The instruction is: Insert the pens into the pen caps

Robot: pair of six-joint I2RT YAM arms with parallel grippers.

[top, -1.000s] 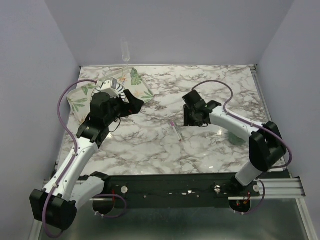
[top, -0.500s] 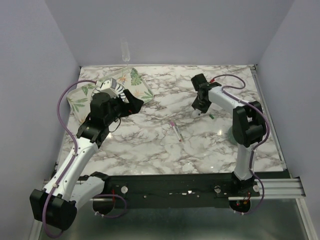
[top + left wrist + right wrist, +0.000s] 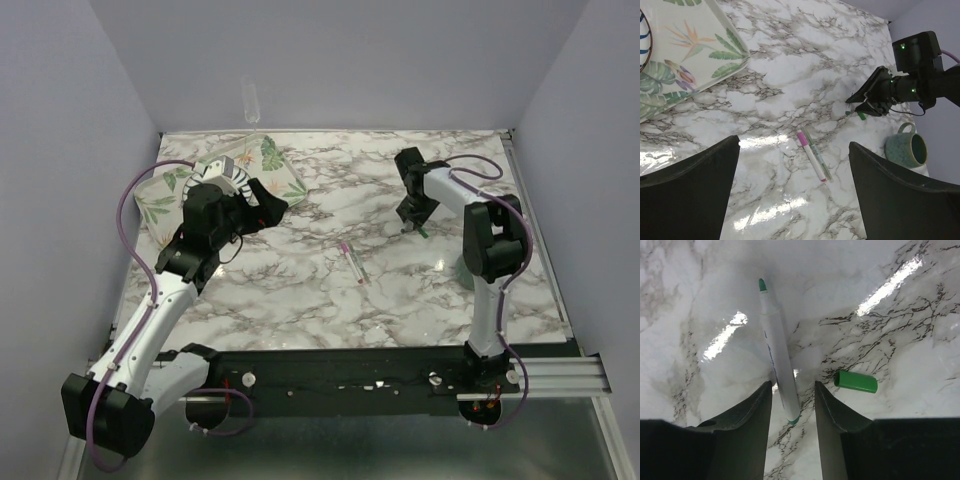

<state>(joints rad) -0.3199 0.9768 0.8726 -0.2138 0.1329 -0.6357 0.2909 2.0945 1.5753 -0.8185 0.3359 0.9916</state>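
Green pen (image 3: 771, 335) and green cap (image 3: 855, 381) are now seen right under the right claw (image 3: 792, 385), which has been swung away from the middle of the worktop (image 3: 300, 290) to a spot nearer its far right corner. The pen is lying flat with its green tip bare, and the cap is lying just beside it, not touching. The jaws have been brought a little closer together and are about half open, one on each side of the pen's back end. A gap can be seen on both sides, so nothing is held yet. The left claw (image 3: 268, 197) has not been moved; it is kept wide open and empty by the tray (image 3: 700, 55) at the far left corner. A pen with a pink end (image 3: 812, 156) has been left near the middle. It can be judged that the green pen is about to be picked up, so that it can be pushed into its cap.
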